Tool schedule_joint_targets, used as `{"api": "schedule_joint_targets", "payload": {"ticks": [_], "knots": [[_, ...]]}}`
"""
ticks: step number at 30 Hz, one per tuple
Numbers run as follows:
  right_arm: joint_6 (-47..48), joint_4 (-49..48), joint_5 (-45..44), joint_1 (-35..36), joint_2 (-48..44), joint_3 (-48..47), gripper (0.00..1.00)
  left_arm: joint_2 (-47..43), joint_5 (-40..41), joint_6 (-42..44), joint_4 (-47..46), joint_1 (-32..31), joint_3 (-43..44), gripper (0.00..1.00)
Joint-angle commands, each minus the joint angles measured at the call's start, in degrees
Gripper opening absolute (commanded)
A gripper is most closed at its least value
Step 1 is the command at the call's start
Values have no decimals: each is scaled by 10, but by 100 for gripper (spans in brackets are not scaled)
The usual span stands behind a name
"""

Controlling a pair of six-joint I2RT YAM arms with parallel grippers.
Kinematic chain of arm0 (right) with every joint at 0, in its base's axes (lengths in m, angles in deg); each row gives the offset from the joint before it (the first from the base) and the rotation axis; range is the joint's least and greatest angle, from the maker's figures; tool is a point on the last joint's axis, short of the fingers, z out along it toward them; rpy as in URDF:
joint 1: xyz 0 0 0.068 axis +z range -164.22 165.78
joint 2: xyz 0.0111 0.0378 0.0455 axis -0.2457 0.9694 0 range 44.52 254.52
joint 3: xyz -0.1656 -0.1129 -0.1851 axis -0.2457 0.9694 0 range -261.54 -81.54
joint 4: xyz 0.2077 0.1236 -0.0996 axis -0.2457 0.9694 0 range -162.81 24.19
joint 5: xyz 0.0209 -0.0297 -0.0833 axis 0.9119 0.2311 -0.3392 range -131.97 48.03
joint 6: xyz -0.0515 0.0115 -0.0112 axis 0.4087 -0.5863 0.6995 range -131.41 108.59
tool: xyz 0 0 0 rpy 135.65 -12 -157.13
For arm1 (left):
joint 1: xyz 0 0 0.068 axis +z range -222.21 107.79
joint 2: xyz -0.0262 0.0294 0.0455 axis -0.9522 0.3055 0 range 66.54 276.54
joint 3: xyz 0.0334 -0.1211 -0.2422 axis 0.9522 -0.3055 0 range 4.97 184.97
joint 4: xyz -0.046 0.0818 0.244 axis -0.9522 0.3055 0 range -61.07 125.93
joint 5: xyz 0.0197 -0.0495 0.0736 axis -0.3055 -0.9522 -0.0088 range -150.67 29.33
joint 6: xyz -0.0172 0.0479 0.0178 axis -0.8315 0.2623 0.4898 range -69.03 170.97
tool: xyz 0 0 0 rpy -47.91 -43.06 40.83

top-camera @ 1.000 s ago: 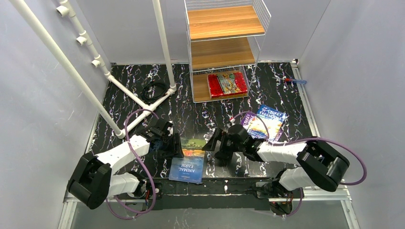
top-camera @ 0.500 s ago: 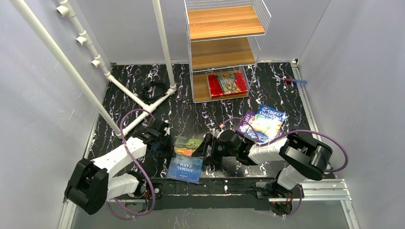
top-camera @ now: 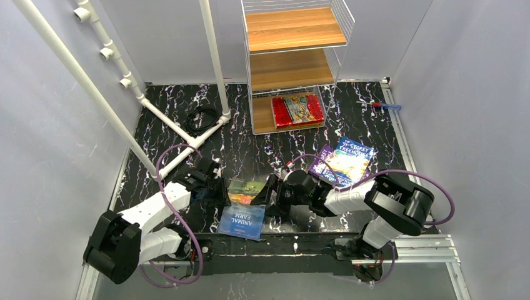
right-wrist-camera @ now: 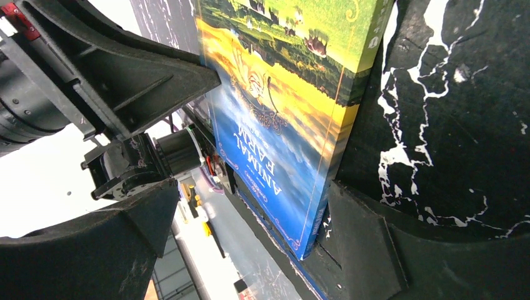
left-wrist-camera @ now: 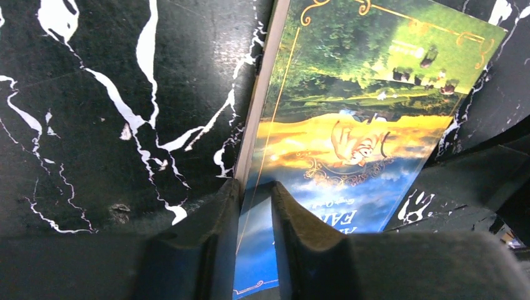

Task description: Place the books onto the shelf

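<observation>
Black marbled bench (top-camera: pixel 262 150), grey walls round it. Animal Farm book (top-camera: pixel 243 215) sits at the near edge btwn your two wrists, well apart from the shelf (top-camera: pixel 294 30) at the back.

Left jaws are nearly closed and pinch the book's left long edge, cover on one side and pages on the other. Right jaws are spread as wide as they go and hold nothing. One jaw lies against the book's right edge, the other stands well clear.

Risks as I judge them:
- The pinch is on one thin edge only, so a floppy paperback may droop, fan open or slip out once you lift
- The book is v. close to the bench's near edge, so a drag toward you could tip it off
- Both wrists crowd the same book, so a left lift w/o backing the right off could knock them together
- The red book (top-camera: pixel 297 110) already takes part of the bottom board, and the wire sides are tight. A tilted entry could catch the frame

Blue & purple books (top-camera: pixel 345 161) lie stacked on the bench at right, untouched.

Pose: left arm (top-camera: pixel 156 206) runs low from its base, wrist turned in toward the book. Right arm (top-camera: pixel 350 197) is folded back on itself, forearm reaching leftward low over the bench to the book's right side
</observation>
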Motion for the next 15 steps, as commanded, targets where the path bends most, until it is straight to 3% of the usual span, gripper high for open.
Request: {"api": "schedule_joint_targets", "payload": {"ticks": [1, 3, 7, 11, 15], "knots": [[12, -1, -34, 8, 36, 0, 98, -10, -166, -48, -90, -15, -19, 16], [11, -1, -35, 9, 36, 4, 98, -25, -168, -60, -101, -14, -23, 12], [11, -1, -37, 8, 33, 8, 98, -38, -187, -74, -114, -11, -27, 15], [11, -1, -39, 9, 32, 10, 98, -62, -203, -106, -144, -9, -43, 7], [10, 0, -43, 8, 30, 14, 99, -89, -211, -122, -144, -9, -50, 7]]}}
